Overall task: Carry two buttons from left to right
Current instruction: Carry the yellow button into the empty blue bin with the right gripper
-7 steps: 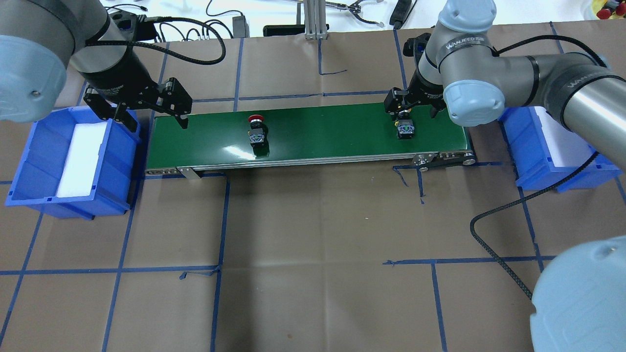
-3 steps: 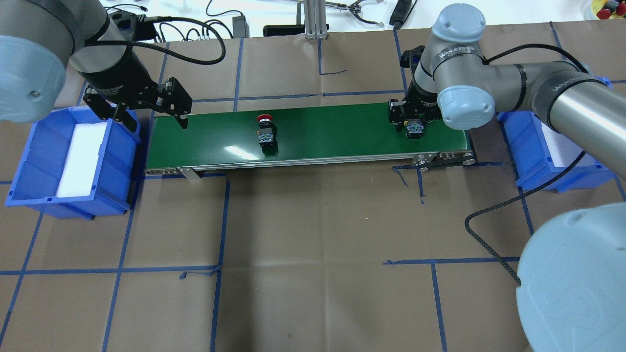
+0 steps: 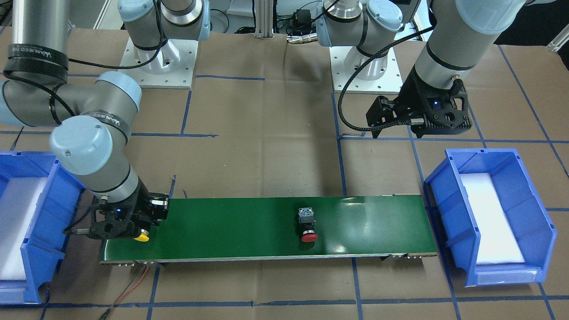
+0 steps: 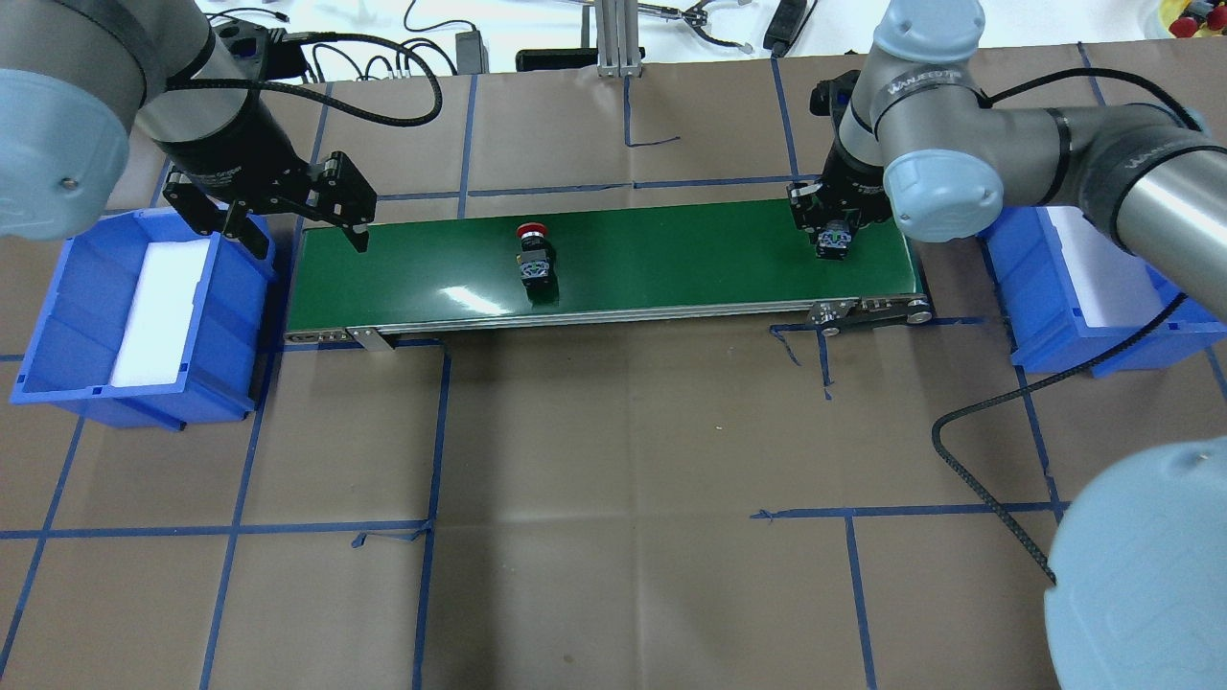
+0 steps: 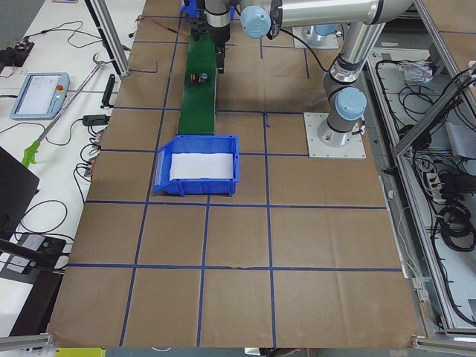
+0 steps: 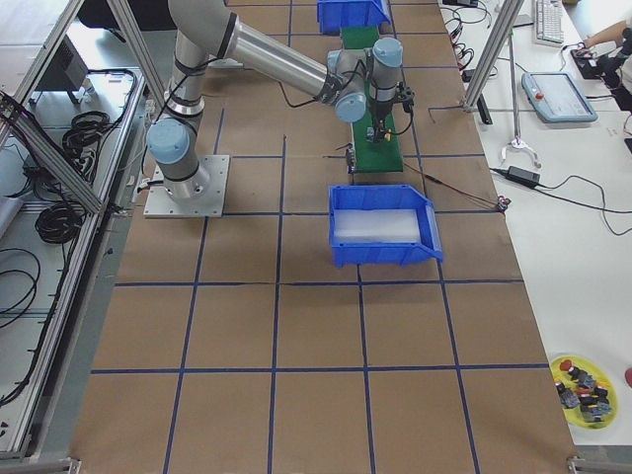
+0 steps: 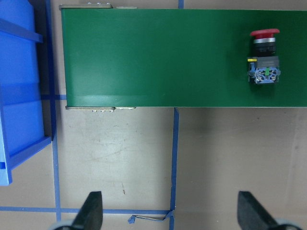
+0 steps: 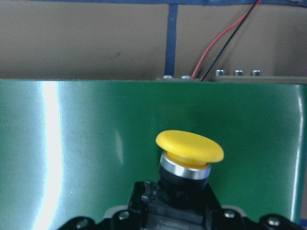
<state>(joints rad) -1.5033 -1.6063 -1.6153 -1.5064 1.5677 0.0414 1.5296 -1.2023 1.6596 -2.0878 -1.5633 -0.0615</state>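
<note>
Front view: we see the right gripper (image 3: 143,222) clamped on the yellow button (image 3: 142,237) at one end of the green belt (image 3: 231,226); the red button (image 3: 308,226) lies mid-belt.
Overhead: the left gripper (image 4: 305,235) hangs empty over the belt's other end.
Left wrist: we see its fingers (image 7: 91,213) spread wide.
Right wrist: the yellow cap juts over the belt.

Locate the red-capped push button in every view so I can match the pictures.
Front-facing: red-capped button on the green belt, right of middle.
Overhead: red-capped button left of belt middle.
Exterior left: red-capped button, tiny, on the distant belt.
Exterior right: cannot make it out.
Left wrist: red-capped button, upper right.
Right wrist: absent; only the yellow-capped button.
Shared landmark: the green belt.
</note>
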